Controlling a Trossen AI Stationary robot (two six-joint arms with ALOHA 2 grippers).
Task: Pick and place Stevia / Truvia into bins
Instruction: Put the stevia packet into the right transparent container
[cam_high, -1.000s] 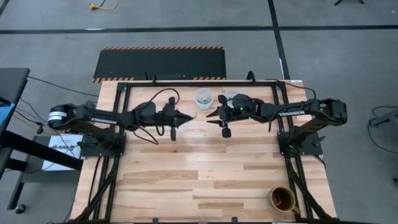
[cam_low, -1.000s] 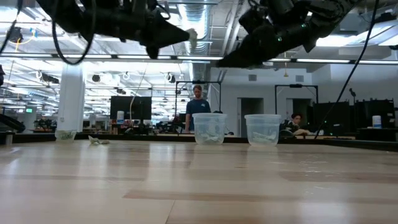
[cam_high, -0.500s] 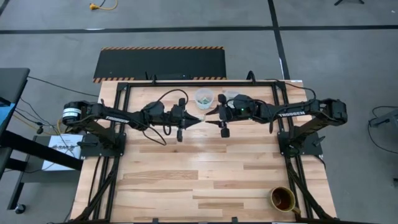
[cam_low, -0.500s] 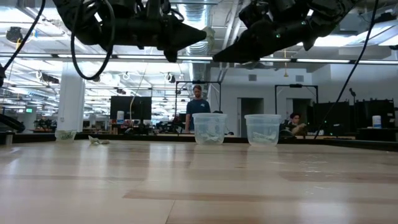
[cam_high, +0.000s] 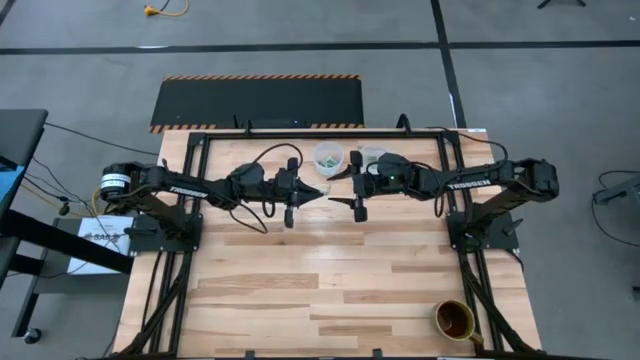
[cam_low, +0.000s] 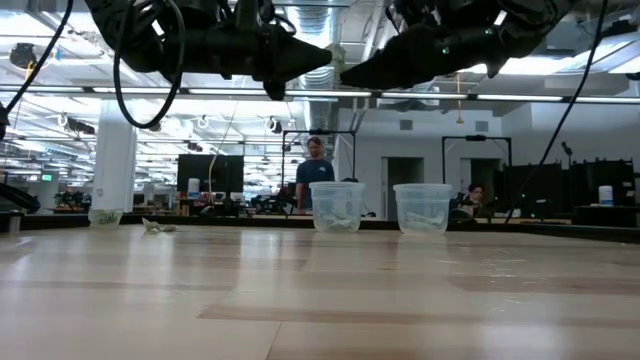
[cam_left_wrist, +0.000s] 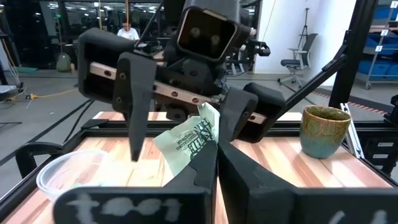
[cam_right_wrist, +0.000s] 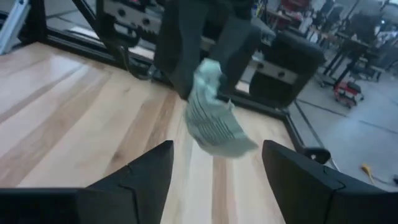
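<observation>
1. Table (cam_high: 330, 270): light wood slats, dark frame rails at both sides. Both arms reach in toward its middle, at the far half.
2. L arm: stretched inward, its jaws (cam_high: 322, 190) pointing at the R arm, raised well above the table in the low view. Clenched on one Stevia / Truvia packet (cam_left_wrist: 189, 144).
3. R arm: stretched inward, its jaws (cam_high: 340, 200) facing the L jaws tip to tip, just beside them, same height. Fingers (cam_right_wrist: 138, 177) spread wide, grasping nothing.
4. Bins: two clear cups side by side on the table, beyond the jaws on the far side. L bin (cam_high: 328, 157) sits just past the L jaws' tip; R bin (cam_high: 372, 155) lies beside the R wrist. Low view: both bins stand upright, L bin (cam_low: 337, 207) below the gap between the two jaws, R bin (cam_low: 423, 208) under the R wrist. Pale contents show inside, can't tell what.
5. Brown cup (cam_high: 454, 320): near edge of table, R side, well apart from both jaws.
6. Packet: pale green/white, crumpled, pinched at the L fingertips, sticking out toward the R jaws. In R wrist view it (cam_right_wrist: 212, 115) hangs between the open R fingers but farther off; not touching them.
7. Loose packets (cam_low: 157, 226): small, on table far off to the L jaws' side, low view only.
8. Room behind: a person (cam_low: 317, 168) stands beyond the bins.
</observation>
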